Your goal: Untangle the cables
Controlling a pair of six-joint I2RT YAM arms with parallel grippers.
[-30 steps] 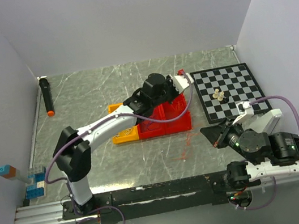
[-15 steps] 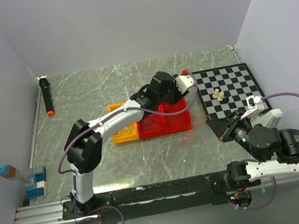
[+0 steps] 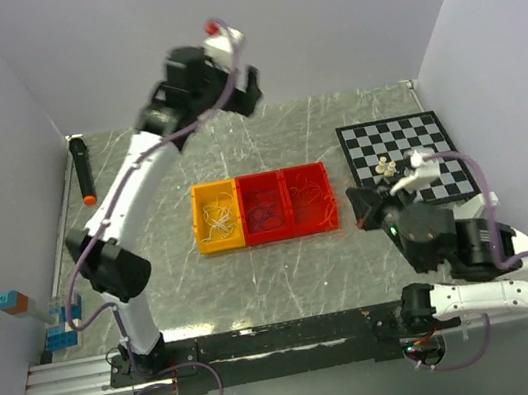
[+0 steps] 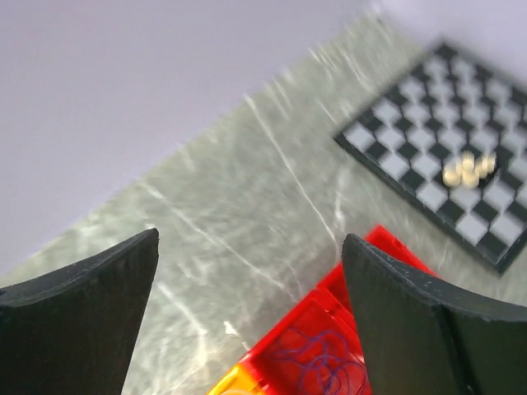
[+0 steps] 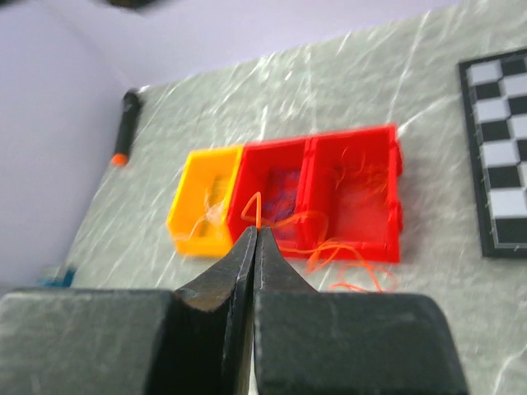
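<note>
On the grey marbled counter (image 3: 189,291): a yellow-and-red plastic bin row (image 3: 296,236) mid-counter, orange-red cable strands (image 5: 323,257) just beside it, a checkered chessboard (image 3: 433,144) at the far-right corner, a black marker (image 3: 83,167) along the left edge.

I count one chessboard (image 3: 406,138); left of it three joined bins (image 3: 271,239), one yellow and two red, with three bunches of cables (image 3: 215,218); further left, one marker (image 3: 83,171).

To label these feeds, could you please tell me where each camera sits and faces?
Top external: above, behind the bases, looking down on the grey table; both arms.
Left wrist: high up, looking down past open left gripper at chequered chessboard.
Right wrist: low, looking forward over shut right gripper pinching thin orange cable.
All share the red plastic bins.
</note>
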